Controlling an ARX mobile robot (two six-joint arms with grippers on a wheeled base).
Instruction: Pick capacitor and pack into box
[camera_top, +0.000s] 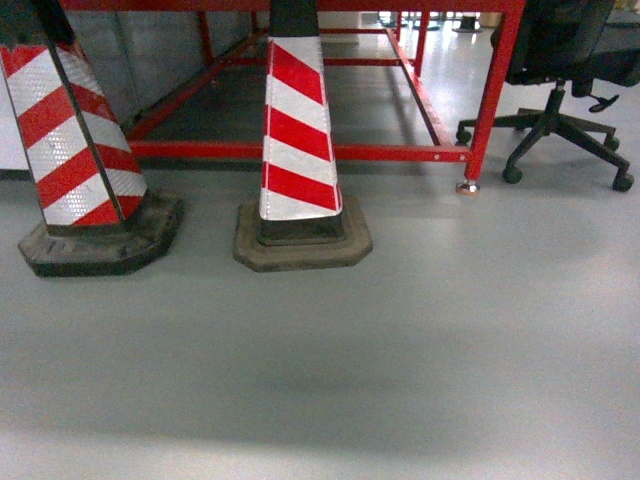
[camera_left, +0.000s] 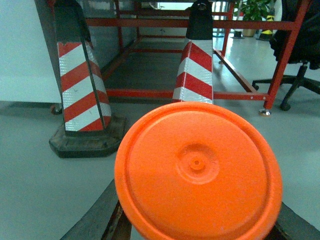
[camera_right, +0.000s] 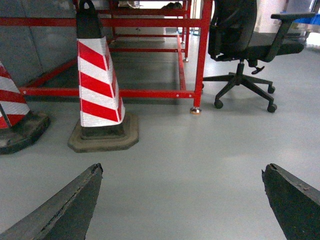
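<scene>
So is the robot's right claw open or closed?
Open. In the right wrist view its two dark fingers sit far apart at the bottom corners, with only bare grey floor between them.

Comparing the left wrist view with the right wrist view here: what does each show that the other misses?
Only the left wrist view shows an orange disc filling its foreground, held in the left pincer, and a potted plant. Only the right wrist view shows the right pincer open over bare floor and the whole office chair. Both show two striped cones and the red frame. Neither shows the box.
</scene>
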